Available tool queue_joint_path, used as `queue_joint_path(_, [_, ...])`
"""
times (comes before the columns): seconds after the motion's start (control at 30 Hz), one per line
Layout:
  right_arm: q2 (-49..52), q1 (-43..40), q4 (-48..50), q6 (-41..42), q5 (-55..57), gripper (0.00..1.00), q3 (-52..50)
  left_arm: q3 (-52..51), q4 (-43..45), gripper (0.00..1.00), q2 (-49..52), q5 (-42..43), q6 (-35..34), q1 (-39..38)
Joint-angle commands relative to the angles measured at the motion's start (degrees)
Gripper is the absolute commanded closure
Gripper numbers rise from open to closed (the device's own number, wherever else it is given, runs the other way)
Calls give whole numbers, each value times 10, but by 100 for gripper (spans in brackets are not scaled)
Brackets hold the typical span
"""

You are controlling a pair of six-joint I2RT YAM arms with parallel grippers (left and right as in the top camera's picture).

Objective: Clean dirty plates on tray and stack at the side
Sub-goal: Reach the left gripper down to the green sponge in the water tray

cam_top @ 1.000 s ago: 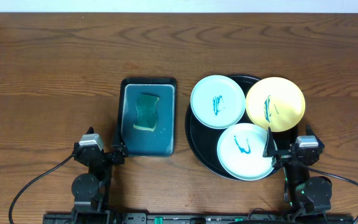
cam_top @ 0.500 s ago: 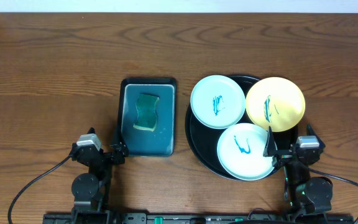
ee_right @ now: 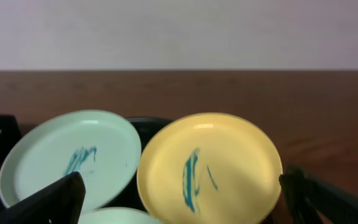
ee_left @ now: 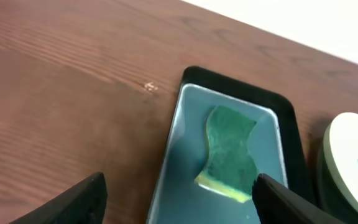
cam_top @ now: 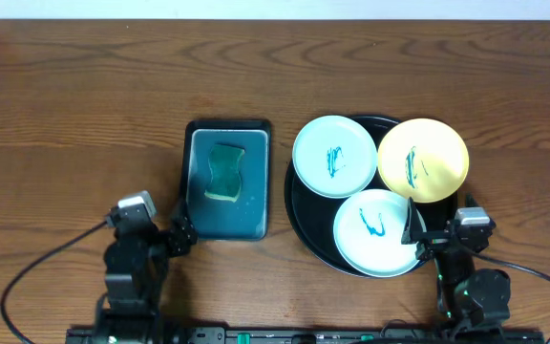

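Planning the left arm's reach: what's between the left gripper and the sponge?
Between left gripper and sponge: only the teal tray, its near rim and bare floor; overhead and left wrist views show it.

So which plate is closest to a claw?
The pale plate at the black tray's front, beside the right gripper; the other two lie farther back.

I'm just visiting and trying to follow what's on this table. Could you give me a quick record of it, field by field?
Black tray: carries all three plates
Plates: far mint plate, near mint plate, yellow plate; all scribbled teal
Teal tray: holds a sponge
Left gripper: open, empty, beside the teal tray
Right gripper: open, empty, at the black tray's near edge
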Motion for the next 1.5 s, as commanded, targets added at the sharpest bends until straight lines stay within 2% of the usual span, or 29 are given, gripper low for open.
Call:
queue_joint_path(0.0, [26, 1, -30, 11, 6, 1, 49, 70, -30, 24, 58, 0, -3, 2])
queue_joint_path(0.3, [186, 1, -136, 58, 6, 1, 178, 224, -149, 24, 204, 0, -3, 2])
queue_joint_path(0.57, [341, 1, -246, 57, 3, 1, 292, 384, -314, 24, 336, 0, -3, 2])
queue_joint_path(0.7, [384, 1, -266, 49, -2, 1, 322, 412, -385, 24, 374, -1, -3, 2])
queue_joint_path(0.83, [390, 1, -266, 49, -82, 1, 325, 411, -424, 24, 391, -1, -3, 2])
queue_joint_path(0.87, [390, 1, -266, 49, -92, 1, 325, 411, -426, 24, 394, -1, -3, 2])
queue_joint_path(0.9, [390, 1, -265, 49, -98, 1, 325, 411, -426, 3, 396, -1, -3, 2])
queue_joint_path(0.93, [390, 1, -263, 49, -99, 1, 325, 411, -424, 1, 397, -1, -3, 2])
queue_joint_path(1.03, [390, 1, -260, 49, -93, 1, 325, 411, -422, 2, 400, -1, -3, 2])
queue_joint_path(1.13, [396, 1, -265, 62, -38, 4, 325, 411, -418, 2, 400, -1, -3, 2])
queue_joint_path(1.27, [417, 1, -278, 85, -15, 3, 325, 411, -373, 2, 400, 7, -24, 2])
queue_joint_path(1.47, [460, 1, -283, 83, -15, 2, 325, 411, -284, 2, 402, 69, -29, 2])
